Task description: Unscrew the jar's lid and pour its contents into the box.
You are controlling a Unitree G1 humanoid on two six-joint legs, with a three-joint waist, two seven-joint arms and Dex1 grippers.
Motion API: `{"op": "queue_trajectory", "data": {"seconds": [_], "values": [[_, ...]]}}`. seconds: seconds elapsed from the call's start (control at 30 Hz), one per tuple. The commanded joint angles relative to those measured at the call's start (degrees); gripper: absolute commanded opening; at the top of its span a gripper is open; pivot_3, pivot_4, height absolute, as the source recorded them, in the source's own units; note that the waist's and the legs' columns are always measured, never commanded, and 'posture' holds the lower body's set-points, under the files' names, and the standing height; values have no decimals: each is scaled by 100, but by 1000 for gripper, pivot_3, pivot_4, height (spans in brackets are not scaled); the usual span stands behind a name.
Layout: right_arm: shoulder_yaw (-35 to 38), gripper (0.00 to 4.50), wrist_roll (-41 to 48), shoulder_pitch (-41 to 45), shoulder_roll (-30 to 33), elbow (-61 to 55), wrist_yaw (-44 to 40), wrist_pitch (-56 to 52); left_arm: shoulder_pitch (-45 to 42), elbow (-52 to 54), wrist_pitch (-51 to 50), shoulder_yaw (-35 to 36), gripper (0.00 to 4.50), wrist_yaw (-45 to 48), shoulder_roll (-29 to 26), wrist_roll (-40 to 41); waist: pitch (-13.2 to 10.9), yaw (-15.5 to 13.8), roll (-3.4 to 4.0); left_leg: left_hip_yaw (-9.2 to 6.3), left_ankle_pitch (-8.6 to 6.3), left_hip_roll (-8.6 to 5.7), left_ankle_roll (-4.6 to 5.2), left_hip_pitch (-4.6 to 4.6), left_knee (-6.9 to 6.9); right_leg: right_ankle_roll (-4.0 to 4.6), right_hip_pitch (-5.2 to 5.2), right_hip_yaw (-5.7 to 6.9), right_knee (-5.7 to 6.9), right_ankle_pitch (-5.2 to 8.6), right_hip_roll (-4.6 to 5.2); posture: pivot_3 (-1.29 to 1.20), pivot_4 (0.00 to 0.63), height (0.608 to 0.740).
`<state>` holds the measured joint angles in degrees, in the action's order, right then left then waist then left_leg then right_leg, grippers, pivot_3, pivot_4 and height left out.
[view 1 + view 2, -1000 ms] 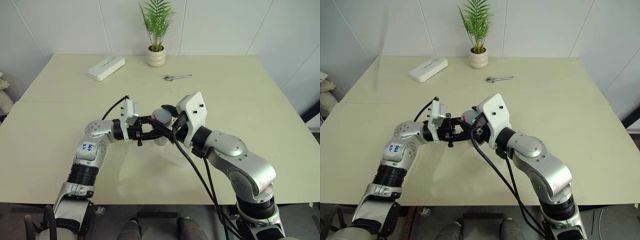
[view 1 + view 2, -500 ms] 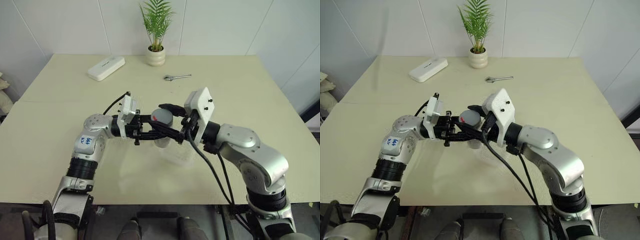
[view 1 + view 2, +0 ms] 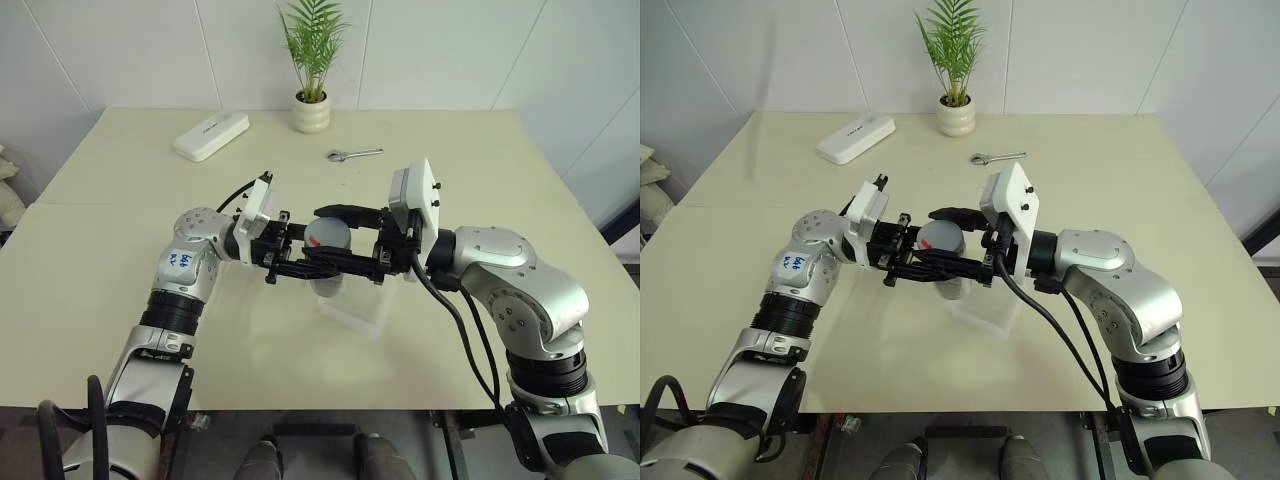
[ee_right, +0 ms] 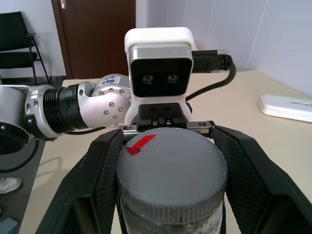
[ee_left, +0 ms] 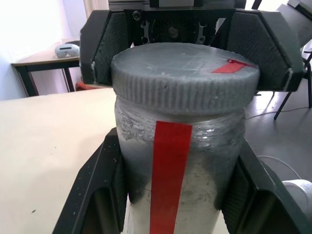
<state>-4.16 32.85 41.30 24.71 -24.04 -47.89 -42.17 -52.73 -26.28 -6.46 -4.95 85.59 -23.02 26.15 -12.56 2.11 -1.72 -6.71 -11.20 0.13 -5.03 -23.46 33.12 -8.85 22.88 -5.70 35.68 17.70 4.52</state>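
Note:
The clear jar point(image 5: 175, 165) with its red stripe stands upright in the air just above the box point(image 3: 362, 315), a translucent white container on the table. My left gripper point(image 3: 322, 262) reaches in from the left, shut on the jar's body. My right gripper point(image 4: 168, 141) comes in from the right, level and facing the left one, shut on the grey lid point(image 4: 170, 170), which bears a small red mark. The lid sits on the jar. The contents cannot be made out through the frosted wall.
A white oblong device point(image 3: 211, 136), a potted plant point(image 3: 311, 113) and a small wrench point(image 3: 354, 154) lie at the far side of the table point(image 3: 520, 230). A wall rises behind the far edge.
Both elbows have swung outward and both wrists have turned, so the grippers now face each other in one line. The jar stays held in about the same place.

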Motion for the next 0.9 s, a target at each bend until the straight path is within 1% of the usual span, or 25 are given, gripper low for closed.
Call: {"op": "queue_trajectory", "data": {"seconds": [0.03,0.17,0.2,0.27,0.3,0.33,0.63,0.9], "values": [[-351,2561,363,57,-91,-473,-538,302,-167,-264,58,104,1984,-8,-63,-142,0,0,0,0,0,0,0,0,0,0,0,0,0,0,0,0,150,740],[-360,2561,288,48,-83,-455,-433,316,-112,-104,40,81,1984,-42,-72,-95,0,-2,0,-1,0,0,0,0,0,-1,0,0,1,0,0,0,150,740],[-349,3276,274,47,-88,-453,-400,311,-96,-61,33,76,1984,-45,-76,-89,0,-1,0,-1,0,0,0,0,0,-1,0,0,1,0,0,0,150,740],[-323,3795,241,62,-101,-439,-326,307,-52,53,-6,68,1984,-39,-95,-69,0,5,0,-1,0,0,0,0,1,-1,0,0,2,0,0,0,150,740],[-321,4191,235,65,-101,-436,-315,309,-43,78,-17,66,1984,-38,-100,-63,0,5,0,-1,0,0,0,0,1,-1,0,0,3,0,0,0,150,740],[-311,4474,224,69,-111,-426,-294,327,-32,114,-38,66,1984,-33,-105,-52,0,4,0,-2,0,0,0,0,1,-1,0,0,3,0,0,0,150,740],[-182,4474,160,86,-60,-355,-144,399,214,710,-374,69,1984,40,-218,66,0,4,0,-3,0,0,0,0,3,-1,0,0,7,1,0,0,150,740],[-220,4474,-1,183,-46,-91,-65,489,209,829,-457,84,1984,31,-224,65,0,4,0,-4,0,0,0,0,5,-1,0,1,11,1,0,0,150,740]]}}
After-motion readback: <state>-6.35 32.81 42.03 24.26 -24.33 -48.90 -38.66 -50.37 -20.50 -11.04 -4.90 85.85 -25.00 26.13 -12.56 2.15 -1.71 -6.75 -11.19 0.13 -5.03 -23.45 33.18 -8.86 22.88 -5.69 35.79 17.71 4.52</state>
